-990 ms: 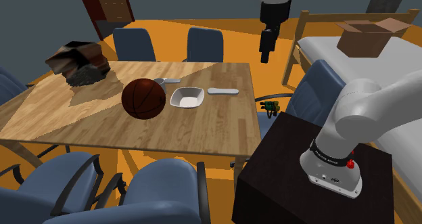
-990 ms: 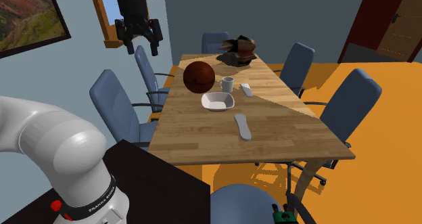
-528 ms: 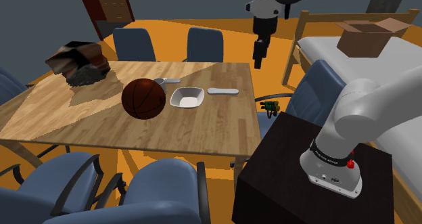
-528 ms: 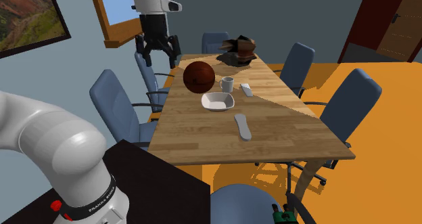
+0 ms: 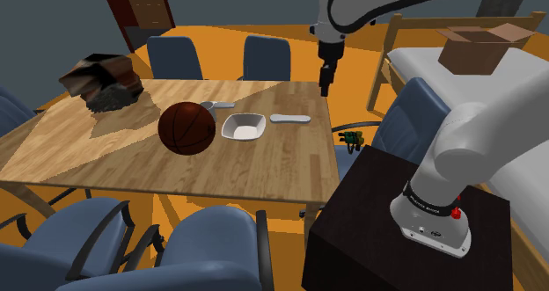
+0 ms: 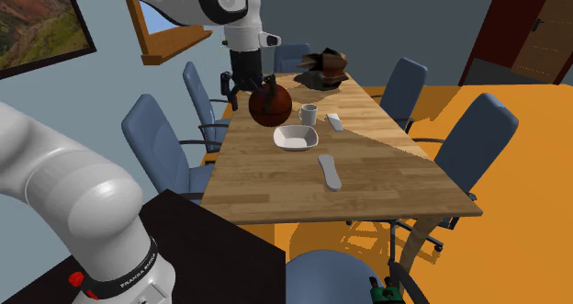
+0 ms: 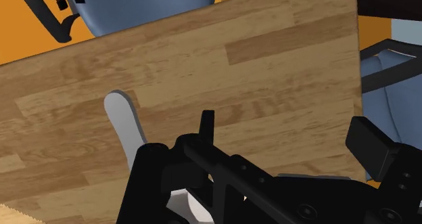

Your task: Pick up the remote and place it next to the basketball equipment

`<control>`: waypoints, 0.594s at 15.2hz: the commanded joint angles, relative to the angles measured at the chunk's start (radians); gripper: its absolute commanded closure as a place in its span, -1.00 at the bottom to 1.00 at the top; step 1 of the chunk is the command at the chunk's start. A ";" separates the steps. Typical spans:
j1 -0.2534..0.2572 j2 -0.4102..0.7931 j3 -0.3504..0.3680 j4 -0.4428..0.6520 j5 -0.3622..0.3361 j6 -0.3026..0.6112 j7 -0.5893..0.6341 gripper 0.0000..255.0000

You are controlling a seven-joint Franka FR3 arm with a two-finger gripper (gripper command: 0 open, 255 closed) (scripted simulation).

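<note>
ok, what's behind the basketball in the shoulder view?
A grey mug stands just behind the basketball, mostly covered by it there; the second exterior view shows it whole. A small flat grey piece lies beside the mug.

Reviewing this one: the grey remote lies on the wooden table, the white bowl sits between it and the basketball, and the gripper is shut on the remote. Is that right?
Not quite. The gripper is open and holds nothing. The second exterior view shows its fingers apart, up above the table, while the remote lies untouched. The bowl does sit between the remote and the basketball.
</note>
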 commanded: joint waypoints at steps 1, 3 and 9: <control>-0.004 0.061 -0.026 0.000 -0.006 0.066 -0.040 -1.00; -0.007 0.128 -0.050 0.013 -0.006 0.123 -0.079 -1.00; -0.012 0.349 -0.111 0.087 0.024 0.274 -0.207 -1.00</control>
